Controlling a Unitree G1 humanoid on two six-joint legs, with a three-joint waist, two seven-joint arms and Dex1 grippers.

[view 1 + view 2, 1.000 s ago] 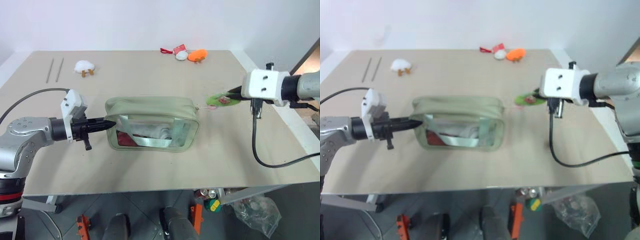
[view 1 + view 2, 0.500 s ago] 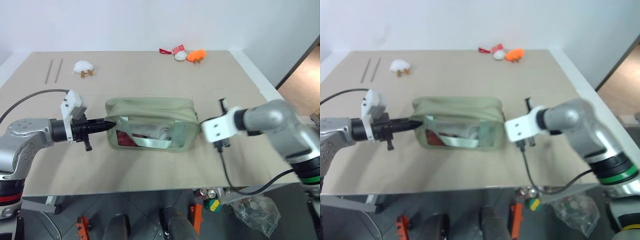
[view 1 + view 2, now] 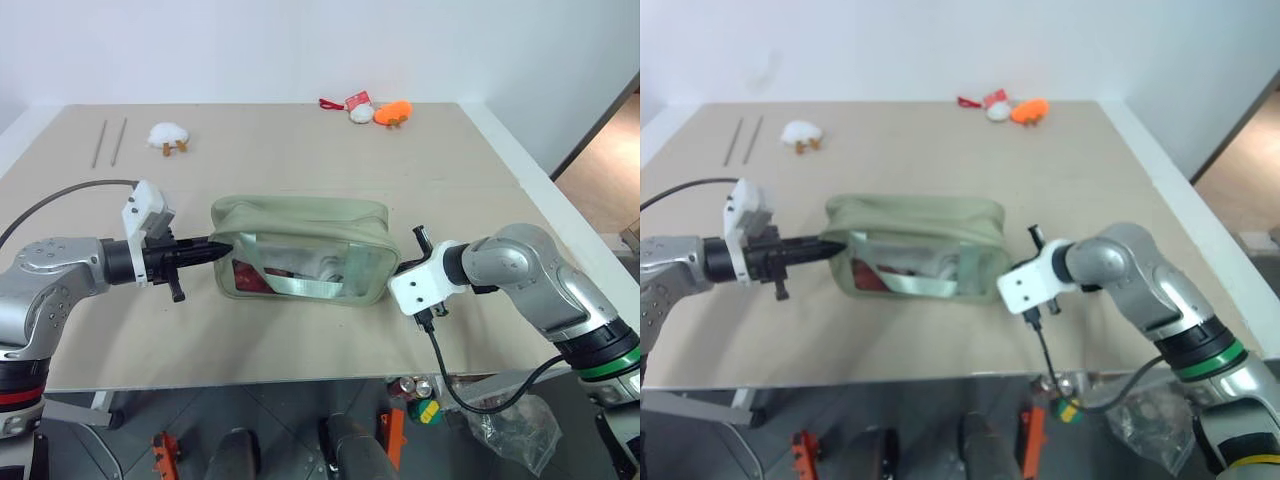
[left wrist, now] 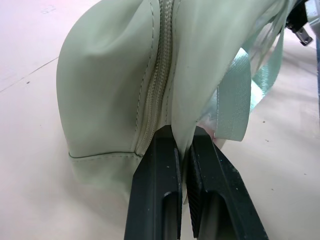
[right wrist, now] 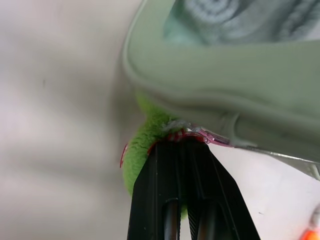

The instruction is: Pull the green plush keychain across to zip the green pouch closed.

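The left gripper point(image 4: 182, 150) is pressed together on a fold of fabric at the left end of the pouch point(image 3: 300, 215), right beside the zipper seam. The right gripper point(image 5: 182, 150) is pinched on the keychain point(image 5: 145, 145), whose lime plush and pink clasp sit tight against the pouch's right end, low near the surface.

The pouch lies lengthwise between the two grippers, near the middle of the surface point(image 3: 300, 330), its clear front panel facing the robot with a webbing strap point(image 3: 300, 285) across it and red items behind the plastic.

The surface is a pale beige board with a lighter border along its right edge. Toward its far left lie two thin rods point(image 3: 110, 140), side by side, and near them a white plush point(image 3: 167, 135). At the far edge, right of centre, sit an orange plush point(image 3: 394, 112), a white round toy point(image 3: 361, 113) touching it, and a red tag point(image 3: 345, 101).

Behind the surface stands a plain white wall. On the right, wooden flooring shows past the surface's edge. Below the front edge the floor is grey, with a crumpled clear bag point(image 3: 510, 420) and some cans point(image 3: 420, 395).
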